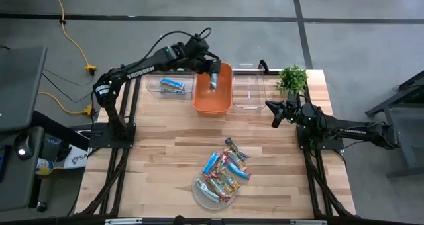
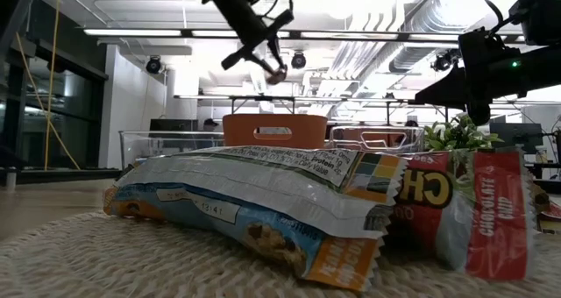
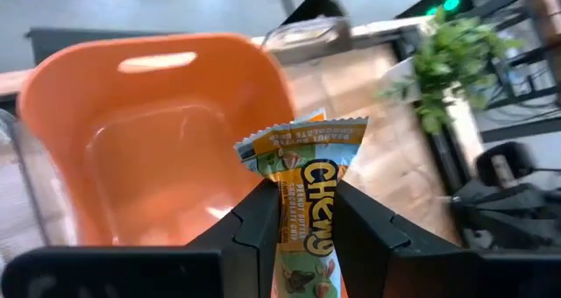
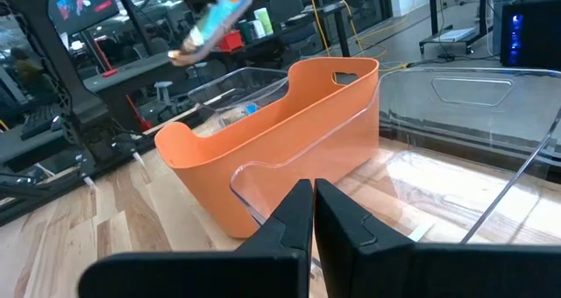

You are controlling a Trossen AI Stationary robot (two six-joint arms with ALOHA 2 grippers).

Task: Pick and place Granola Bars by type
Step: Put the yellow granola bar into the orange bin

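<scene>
High view shows your left tool [image 1: 214, 78] above the orange plastic bin [image 1: 213, 100] at the bench's [image 1: 165, 145] far side, clamping a blue-and-orange-wrapped granola bar [image 3: 305, 212] upright. Your right tool [image 1: 273, 112] waits by the clear tub [image 1: 248, 92], fingers [image 4: 294, 217] nearly together, holding nothing. Most other shiny-wrapped bars [image 1: 226, 172] lie heaped on the round mat [image 1: 199, 188] near you.

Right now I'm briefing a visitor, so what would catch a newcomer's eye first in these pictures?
Probably the orange bin at the table's far edge, with the left hand holding a granola bar above it. Next, the pile of granola bars on the round mat near the front edge. The right hand waits, shut, beside the small green plant.
</scene>
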